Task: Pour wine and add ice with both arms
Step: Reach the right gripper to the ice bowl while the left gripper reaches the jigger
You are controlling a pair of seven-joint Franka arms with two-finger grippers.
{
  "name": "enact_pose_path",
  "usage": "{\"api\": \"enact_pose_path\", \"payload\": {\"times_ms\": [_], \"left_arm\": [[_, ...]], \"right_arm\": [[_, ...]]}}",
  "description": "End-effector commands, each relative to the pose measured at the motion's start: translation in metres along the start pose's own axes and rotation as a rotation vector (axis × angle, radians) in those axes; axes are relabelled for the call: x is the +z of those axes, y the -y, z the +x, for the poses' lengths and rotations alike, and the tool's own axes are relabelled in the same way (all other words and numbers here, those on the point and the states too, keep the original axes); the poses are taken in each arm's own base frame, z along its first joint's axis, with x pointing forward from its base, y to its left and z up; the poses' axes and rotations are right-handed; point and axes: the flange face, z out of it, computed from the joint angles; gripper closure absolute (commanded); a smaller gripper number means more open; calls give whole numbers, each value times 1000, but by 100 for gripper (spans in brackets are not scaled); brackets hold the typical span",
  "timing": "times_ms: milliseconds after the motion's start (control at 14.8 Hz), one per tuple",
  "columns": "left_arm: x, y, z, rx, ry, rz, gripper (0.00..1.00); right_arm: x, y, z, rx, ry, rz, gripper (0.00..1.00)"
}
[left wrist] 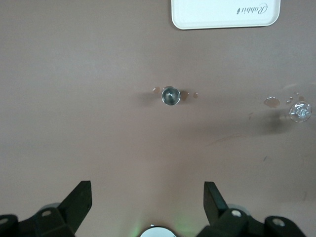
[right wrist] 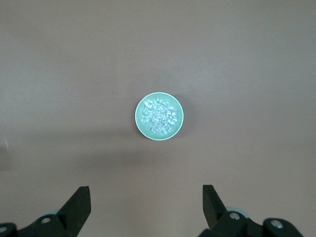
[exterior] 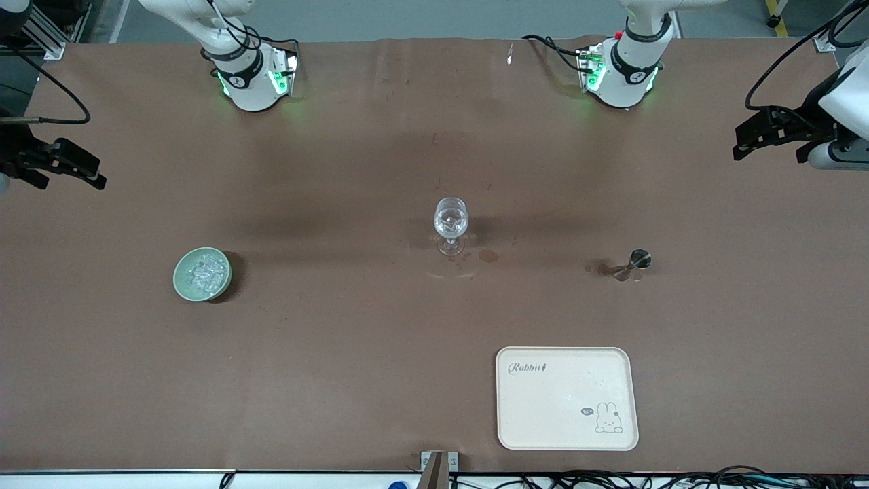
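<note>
A clear stemmed wine glass stands mid-table with something clear and glinting in its bowl; the wine itself I cannot make out. It also shows in the left wrist view. The silvery jigger stands upright toward the left arm's end, seen from above in the left wrist view. The pale green bowl holds a heap of ice cubes, also in the right wrist view. My left gripper hangs open and empty, high over the table's end. My right gripper is open and empty.
A cream tray with a rabbit drawing lies near the front edge, nearer the front camera than the jigger; it also shows in the left wrist view. Wet spots mark the brown table by the glass and the jigger.
</note>
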Motion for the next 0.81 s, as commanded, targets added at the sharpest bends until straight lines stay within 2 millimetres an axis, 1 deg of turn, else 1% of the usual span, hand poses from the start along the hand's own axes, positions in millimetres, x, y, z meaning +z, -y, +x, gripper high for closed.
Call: {"api": "enact_pose_path", "payload": {"times_ms": [0, 203, 339, 407, 475, 542, 610, 678, 746], "left_arm": [[-6, -1, 4, -11, -23, -4, 0], [-6, 2, 6, -14, -30, -7, 0], [14, 16, 25, -16, -30, -24, 0], [22, 22, 32, -13, -22, -25, 0], [27, 33, 36, -16, -20, -23, 0], [31, 39, 42, -19, -41, -16, 0], [44, 40, 51, -21, -31, -20, 0], [53, 49, 55, -53, -16, -28, 0], [70, 70, 62, -87, 11, -43, 0]], "right_arm": [[5, -5, 2, 36, 1, -15, 0], [7, -2, 2, 30, 6, -15, 0], [8, 2, 3, 23, 6, -17, 0], [10, 4, 4, 18, 9, -21, 0], [15, 7, 6, 10, 17, -32, 0], [18, 8, 8, 7, 18, -34, 0], [23, 8, 10, 5, 18, -35, 0], [29, 7, 10, 8, 23, -35, 0], [36, 5, 10, 10, 20, -35, 0]]}}
